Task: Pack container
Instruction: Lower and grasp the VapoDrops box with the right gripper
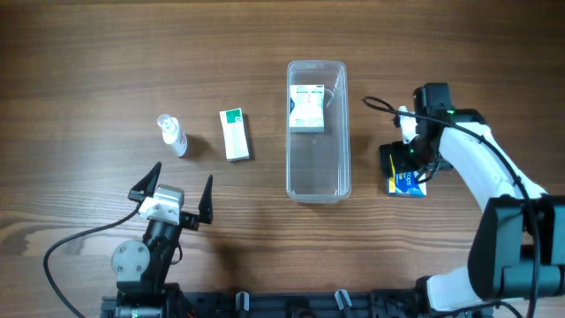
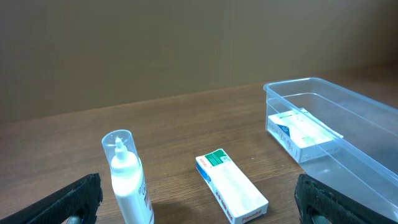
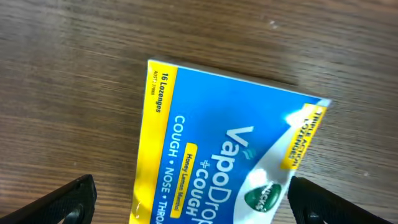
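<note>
Lozenge box (image 3: 230, 162) below my right tool (image 3: 199, 200), spread wide, empty | left tool (image 2: 204, 202) likewise | container (image 1: 318, 172) holds white box (image 1: 307, 110)

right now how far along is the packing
Done: one white box lies in the container. In hand: nothing is gripped; the right jaws stand open over the blue box. Left: that box, the green box and probably the bottle, all on the table outside the container. The left jaws are open and empty.
</note>
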Action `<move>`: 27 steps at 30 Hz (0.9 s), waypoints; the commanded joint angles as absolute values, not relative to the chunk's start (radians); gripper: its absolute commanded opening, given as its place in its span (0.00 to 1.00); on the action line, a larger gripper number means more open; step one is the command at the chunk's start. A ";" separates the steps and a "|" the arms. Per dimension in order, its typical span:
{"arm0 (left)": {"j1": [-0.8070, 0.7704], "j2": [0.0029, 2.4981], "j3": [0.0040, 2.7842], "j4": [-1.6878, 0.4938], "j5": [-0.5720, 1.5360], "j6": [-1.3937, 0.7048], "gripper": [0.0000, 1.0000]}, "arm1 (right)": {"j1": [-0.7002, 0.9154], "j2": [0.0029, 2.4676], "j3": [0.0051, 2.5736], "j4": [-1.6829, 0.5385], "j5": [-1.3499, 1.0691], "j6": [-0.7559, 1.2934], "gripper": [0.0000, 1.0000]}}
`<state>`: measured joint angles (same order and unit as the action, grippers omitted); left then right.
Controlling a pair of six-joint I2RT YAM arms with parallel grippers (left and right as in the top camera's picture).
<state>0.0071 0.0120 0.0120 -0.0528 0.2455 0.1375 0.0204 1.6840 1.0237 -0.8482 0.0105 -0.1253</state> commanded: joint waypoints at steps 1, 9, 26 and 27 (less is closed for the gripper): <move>0.013 0.007 0.006 -0.054 0.254 0.139 1.00 | 0.022 1.719 1.022 -0.834 0.038 -0.131 1.00; 0.013 0.007 0.006 -0.053 0.253 0.139 1.00 | 0.022 1.725 1.022 -0.796 0.059 -0.131 1.00; 0.013 0.007 0.006 -0.053 0.254 0.139 1.00 | 0.019 1.736 1.022 -0.796 0.077 -0.131 1.00; 0.013 0.007 0.006 -0.053 0.254 0.139 1.00 | 0.019 1.736 1.022 -0.796 0.083 -0.131 1.00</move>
<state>0.0071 0.0120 0.0120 -0.0528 0.2455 0.1375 0.0200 1.7180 1.0237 -0.8017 0.0483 -0.1257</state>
